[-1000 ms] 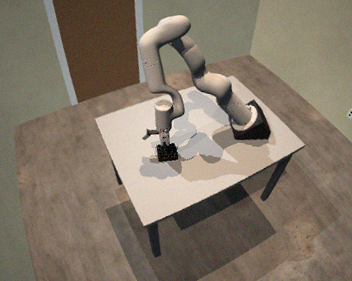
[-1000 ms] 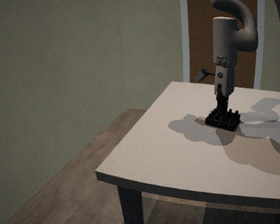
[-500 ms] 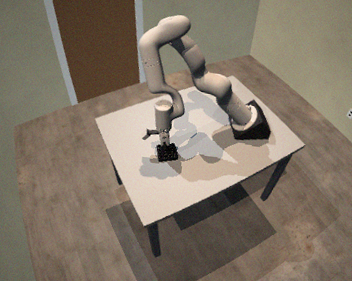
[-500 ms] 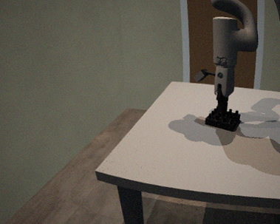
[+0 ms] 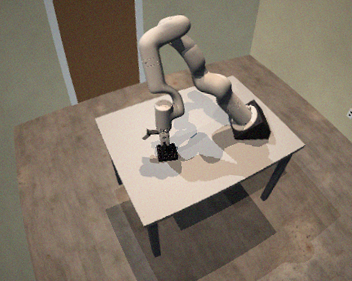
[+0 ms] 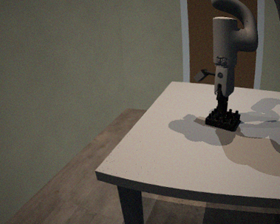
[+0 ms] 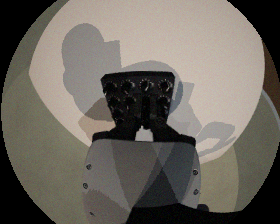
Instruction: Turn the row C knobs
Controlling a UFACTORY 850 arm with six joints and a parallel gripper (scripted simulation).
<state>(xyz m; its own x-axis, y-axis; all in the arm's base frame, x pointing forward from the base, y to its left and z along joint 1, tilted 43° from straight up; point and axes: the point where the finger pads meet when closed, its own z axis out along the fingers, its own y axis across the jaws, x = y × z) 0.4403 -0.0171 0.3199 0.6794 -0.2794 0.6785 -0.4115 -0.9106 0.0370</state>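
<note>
The black knob box stands on the table, its short knobs upright. In the wrist view the row at the far edge shows four knobs, with white lines and marks partly visible. Names are too small to read. My gripper points straight down, fingertips low among the knobs. Its fingers are nearly together around the third knob from the left in the second row from that far edge, and appear shut on it. That knob and the rows beneath the fingers are mostly hidden.
The pale table carries the arm's dark base at its far right in the top view. Neighbouring knobs stand close on both sides of the fingers. Arm shadows fall around the box.
</note>
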